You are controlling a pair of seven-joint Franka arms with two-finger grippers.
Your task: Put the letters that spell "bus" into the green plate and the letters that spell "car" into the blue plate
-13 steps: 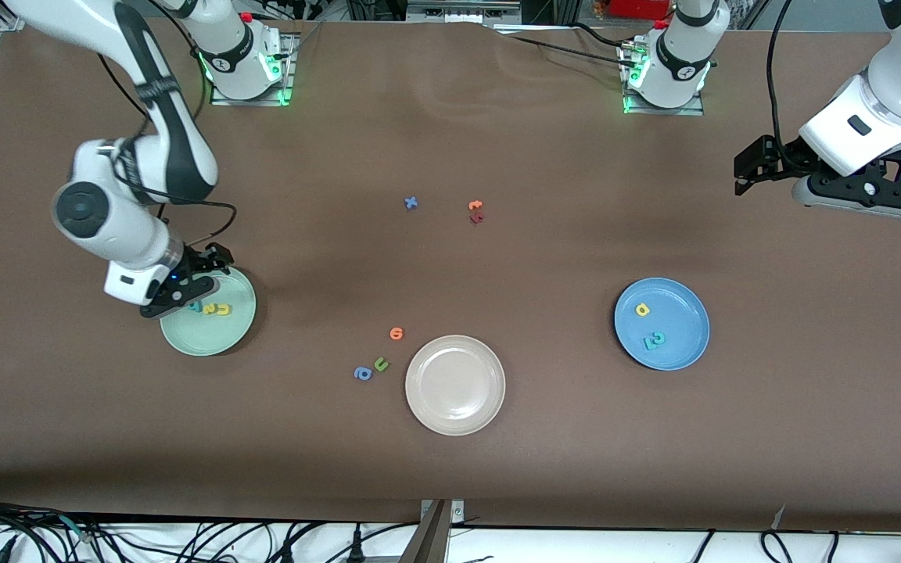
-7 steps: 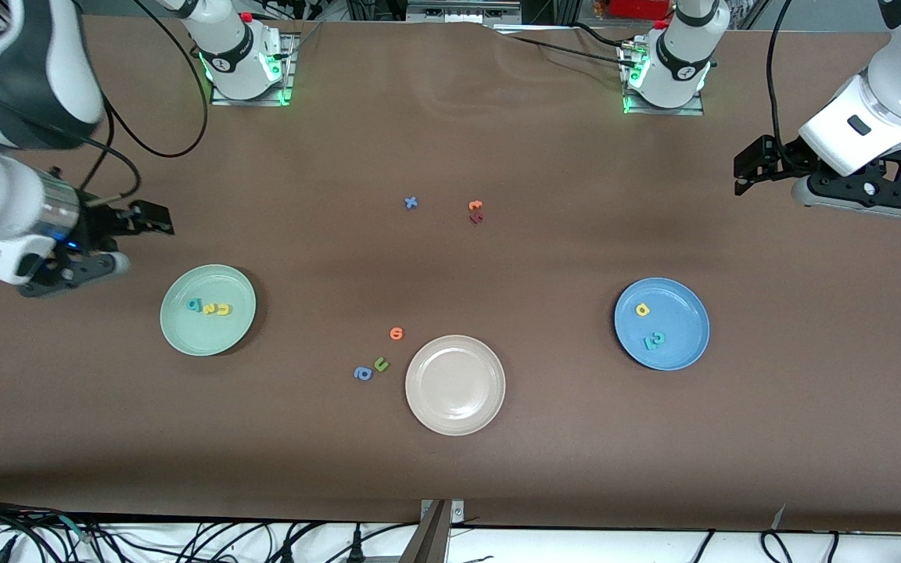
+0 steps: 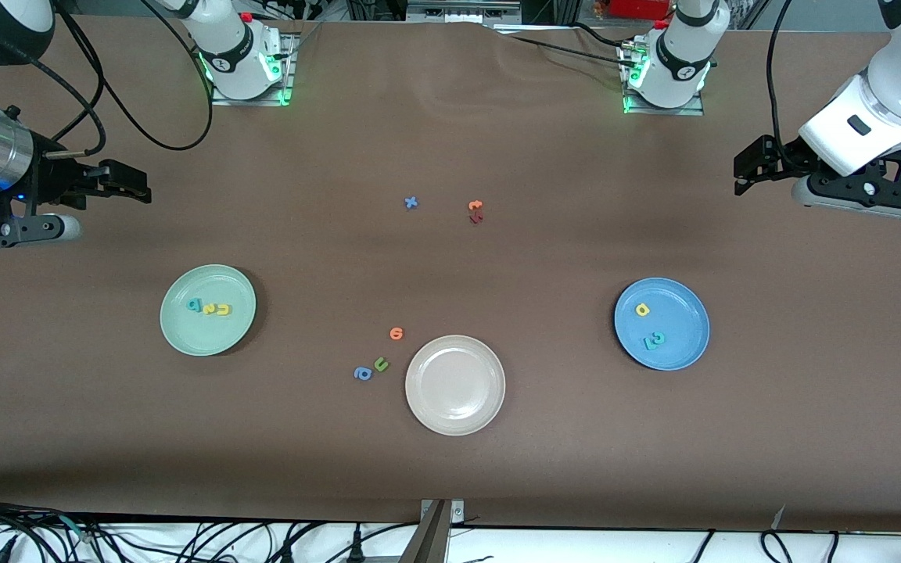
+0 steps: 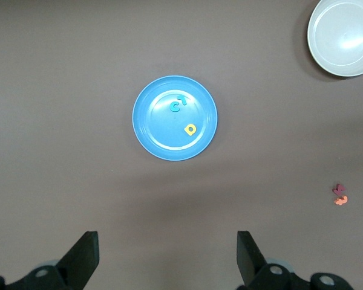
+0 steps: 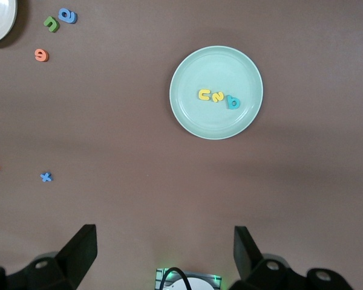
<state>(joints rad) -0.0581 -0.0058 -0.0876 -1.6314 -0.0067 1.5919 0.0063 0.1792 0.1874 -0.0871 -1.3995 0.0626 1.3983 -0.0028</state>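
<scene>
Front view: the right gripper (image 3: 126, 181) hangs open and empty above bare table, the round pale mint-green plate (image 3: 184, 332) low beneath it with the teal "b" (image 3: 195, 305), yellow "s" (image 3: 209, 309) and yellow "u" (image 3: 223, 310) inside. The left gripper (image 3: 748, 168) waits, open, above the round medium-blue plate (image 3: 681, 348).

Left wrist view: yellow "a" (image 4: 190, 128), teal "c" (image 4: 175, 108) and teal "r" (image 4: 182, 100) lie in it.

Right wrist view: fingers (image 5: 78, 251) spread wide. These foam bits look light, soft; pinch across the edges.
</scene>
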